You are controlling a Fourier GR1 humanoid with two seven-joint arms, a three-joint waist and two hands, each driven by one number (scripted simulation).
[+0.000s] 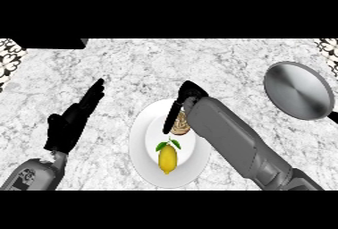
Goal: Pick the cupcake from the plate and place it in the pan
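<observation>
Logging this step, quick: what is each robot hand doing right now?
Left robot hand: open, fingers straight, holding nothing.
Right robot hand: over the brown cupcake on the round white plate; grip cannot be told.

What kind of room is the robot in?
Probably a kitchen. There's a speckled stone counter, a grey pan resting on it, and a white plate with a lemon and a cupcake.
</observation>
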